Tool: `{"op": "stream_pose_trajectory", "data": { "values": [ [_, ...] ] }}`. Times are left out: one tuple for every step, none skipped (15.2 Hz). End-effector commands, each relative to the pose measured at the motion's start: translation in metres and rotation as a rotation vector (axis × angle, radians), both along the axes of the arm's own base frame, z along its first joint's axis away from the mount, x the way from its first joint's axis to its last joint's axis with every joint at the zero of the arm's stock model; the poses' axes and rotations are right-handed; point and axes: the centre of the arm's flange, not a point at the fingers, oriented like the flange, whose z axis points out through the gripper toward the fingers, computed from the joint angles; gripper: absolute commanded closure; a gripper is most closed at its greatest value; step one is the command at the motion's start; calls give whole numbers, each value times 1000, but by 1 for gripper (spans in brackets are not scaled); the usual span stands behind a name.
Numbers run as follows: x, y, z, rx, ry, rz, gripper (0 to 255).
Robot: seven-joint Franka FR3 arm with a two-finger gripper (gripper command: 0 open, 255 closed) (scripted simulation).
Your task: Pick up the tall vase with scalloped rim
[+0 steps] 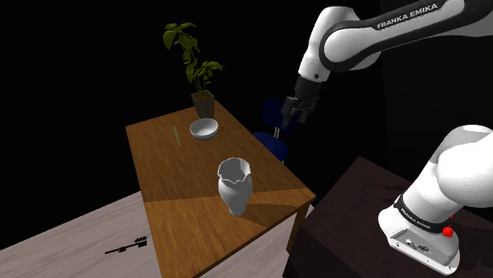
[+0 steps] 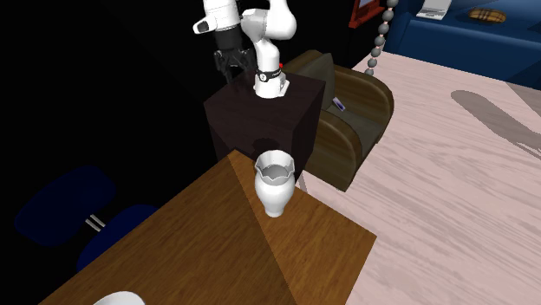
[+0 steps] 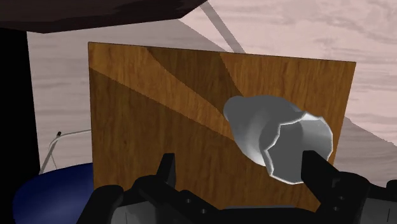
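Shoulder view: vase upright on worktop, near edge, at 7 o'clock from gripper. Gripper high, well apart, fingers spread, empty. Risk: off-centre descent clips scalloped rim; narrow-footed vase tips, rolls off edge.

The arm is built of smooth, rounded white shells with dark grey bands at the joints; one dark band carries white "FRANKA EMIKA" lettering; the white base wears a black collar with small pale print and a tiny red dot; the gripper is wholly black, its two fingers blocky and matte.
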Motion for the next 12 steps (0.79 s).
{"op": "stream_pose_trajectory", "data": {
  "values": [
    [11, 10, -22, 19, 7, -13, 0],
    [17, 16, -32, 28, 11, -19, 0],
    [23, 21, -42, 38, 15, -24, 0],
    [29, 27, -52, 47, 19, -30, 0],
    [35, 33, -62, 56, 23, -36, 0],
    [41, 38, -72, 66, 27, -41, 0],
    [47, 44, -82, 75, 31, -47, 0],
    [53, 50, -92, 84, 35, -53, 0],
    [58, 56, -102, 94, 39, -58, 0],
    [64, 62, -111, 103, 43, -64, 0],
    [70, 68, -121, 112, 47, -70, 0],
    [76, 75, -131, 121, 51, -75, 0]
  ]
}}
